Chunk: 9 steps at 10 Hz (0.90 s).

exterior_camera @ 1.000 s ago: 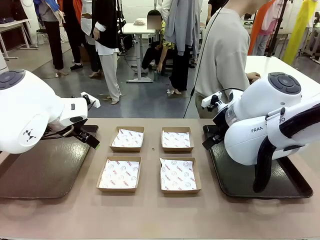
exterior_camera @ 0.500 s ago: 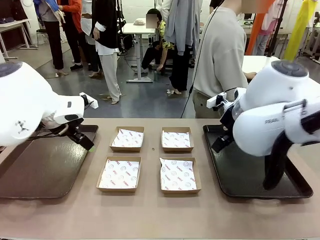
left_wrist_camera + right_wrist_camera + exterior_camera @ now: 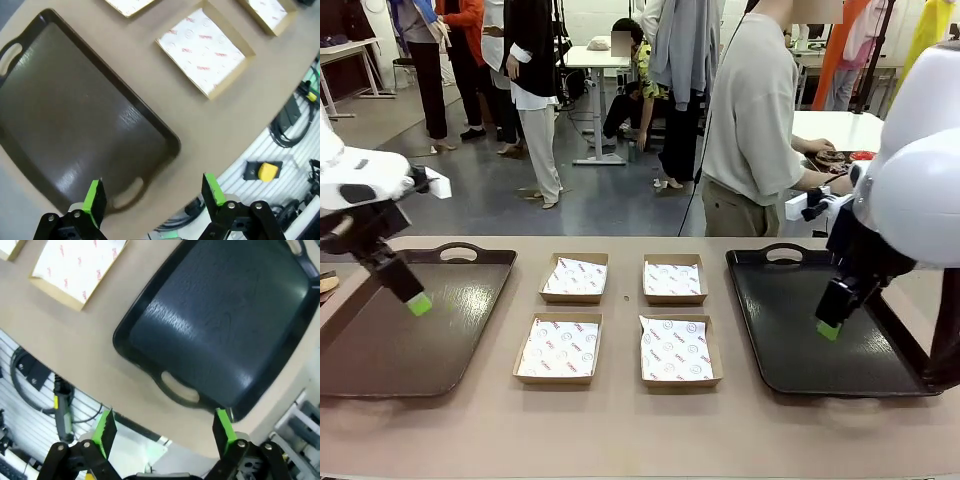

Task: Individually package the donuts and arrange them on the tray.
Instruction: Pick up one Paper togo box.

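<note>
While both arms hover unladen, each end effector hangs released and empty above its own tray: the left end effector (image 3: 152, 192) over the left tray (image 3: 380, 340), the right end effector (image 3: 164, 427) over the right tray (image 3: 790, 340). Between them on the bench (image 3: 620, 430) lie four paper-lined boxes (image 3: 574, 277), two rows of two, open, presumably awaiting one donut apiece. Beyond the right end effector, the donuts (image 3: 861, 155), red and brown patches too small to count, sit on a far table (image 3: 840, 128) beside the person (image 3: 755, 110).

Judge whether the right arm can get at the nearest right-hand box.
Probably yes: the right gripper hangs open over the right tray, the box lies beside it, nothing between.
</note>
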Motion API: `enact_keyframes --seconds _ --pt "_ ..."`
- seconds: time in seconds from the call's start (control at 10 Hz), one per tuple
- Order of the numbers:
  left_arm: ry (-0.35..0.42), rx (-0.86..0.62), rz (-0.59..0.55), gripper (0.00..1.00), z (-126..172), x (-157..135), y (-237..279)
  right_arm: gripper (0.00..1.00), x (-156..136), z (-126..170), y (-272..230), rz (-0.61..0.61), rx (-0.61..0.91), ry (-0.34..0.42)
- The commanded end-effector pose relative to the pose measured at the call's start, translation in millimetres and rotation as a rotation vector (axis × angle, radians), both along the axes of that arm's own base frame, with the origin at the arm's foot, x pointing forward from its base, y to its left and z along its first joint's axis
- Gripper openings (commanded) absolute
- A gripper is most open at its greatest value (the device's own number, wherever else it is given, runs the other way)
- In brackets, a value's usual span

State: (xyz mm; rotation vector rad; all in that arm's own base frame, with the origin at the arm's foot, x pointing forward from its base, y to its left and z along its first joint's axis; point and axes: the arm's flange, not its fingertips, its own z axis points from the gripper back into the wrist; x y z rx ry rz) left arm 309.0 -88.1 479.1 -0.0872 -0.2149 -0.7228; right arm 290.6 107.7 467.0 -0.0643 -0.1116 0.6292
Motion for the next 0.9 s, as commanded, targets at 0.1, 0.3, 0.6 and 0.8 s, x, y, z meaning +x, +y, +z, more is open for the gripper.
enact_keyframes --seconds 0.1,0.3,0.6,0.8 --pt "-0.013 0.011 -0.003 1.00 -14 15 -7 1.00 9 -8 5 0.008 0.001 -0.008" --pt "-0.013 0.011 -0.003 1.00 -14 15 -7 1.00 9 -8 5 0.008 0.001 -0.008" --pt "0.185 -0.639 0.144 1.00 -2 27 24 1.00 17 -2 -56 -0.142 0.740 0.063" --pt "0.276 -1.070 0.277 1.00 -20 38 58 1.00 18 -21 -111 -0.242 1.116 0.074"
